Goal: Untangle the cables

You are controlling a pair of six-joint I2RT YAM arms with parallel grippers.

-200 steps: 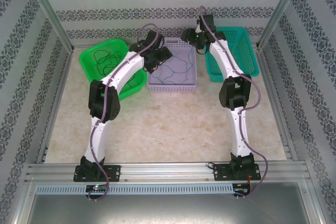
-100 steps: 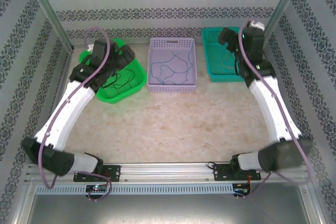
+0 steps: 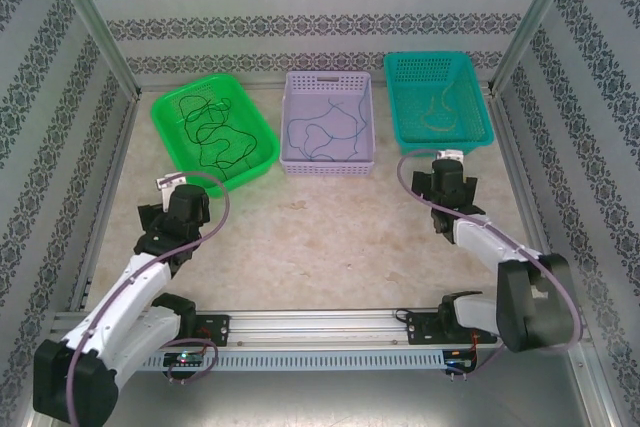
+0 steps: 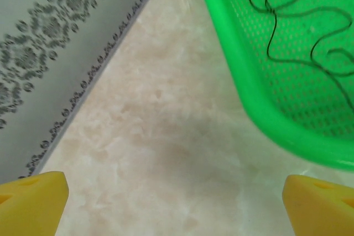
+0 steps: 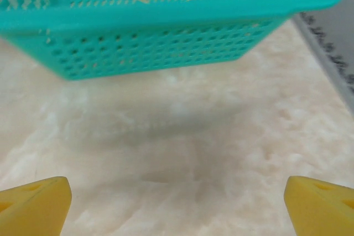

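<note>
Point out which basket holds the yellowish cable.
The teal basket, far right, holds the yellowish cable; the green basket holds a dark cable, the lilac basket a blue cable.

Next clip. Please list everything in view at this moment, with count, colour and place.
green basket: one, bright green, far left of the table
dark cable: strand count unclear, green-black, looped inside the green basket
lilac basket: one, pale purple, far middle
blue cable: strand count unclear, blue, inside the lilac basket
teal basket: one, teal, far right
tan cable: one loop seen, yellowish, inside the teal basket
table: one, beige marbled, under everything
left gripper: one, yellow fingertips, open, over bare table beside the green basket
right gripper: one, yellow fingertips, open, over bare table before the teal basket
</note>
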